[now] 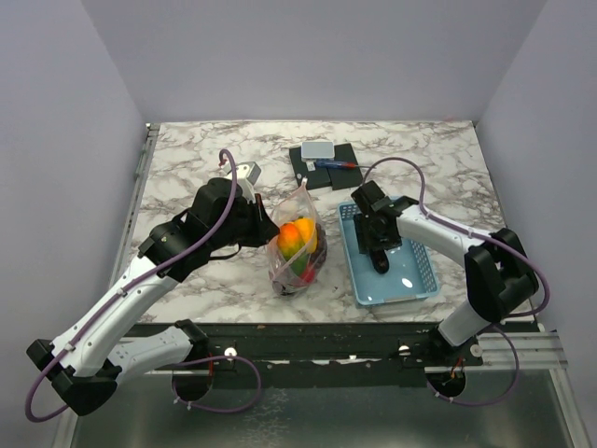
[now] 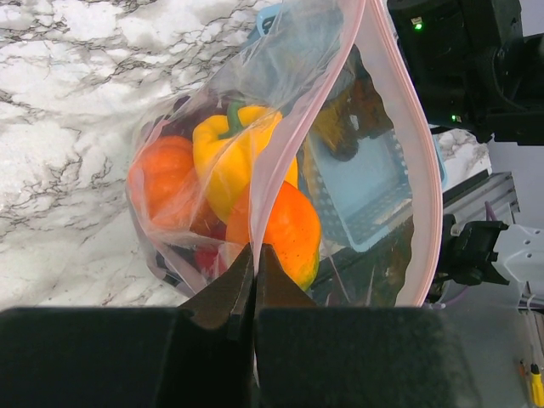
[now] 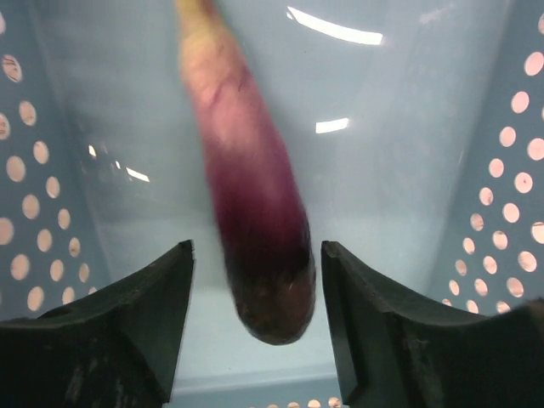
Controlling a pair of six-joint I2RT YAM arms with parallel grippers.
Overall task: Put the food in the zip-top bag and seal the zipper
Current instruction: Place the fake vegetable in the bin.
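Left pincer point(image 2: 255, 259) is clamping shut on the zip-top bag point(image 2: 285, 64) rim, with the bag sitting on the marble surface point(image 1: 187, 168). Yellow pepper point(image 2: 234, 153) and orange pieces point(image 2: 289, 229) are lying inside. Right pincer point(image 3: 257, 255) is hanging open in the blue basket point(image 3: 501, 170), jaws straddling a purple toy vegetable point(image 3: 255, 212) without touching it.

- left arm point(image 1: 140, 280) stretched forward toward centre; left tool point(image 2: 255, 259) jaws pressed fully together
- right arm point(image 1: 438, 233) folded at elbow, reaching inward; right tool point(image 3: 257, 251) pointing down, jaws apart
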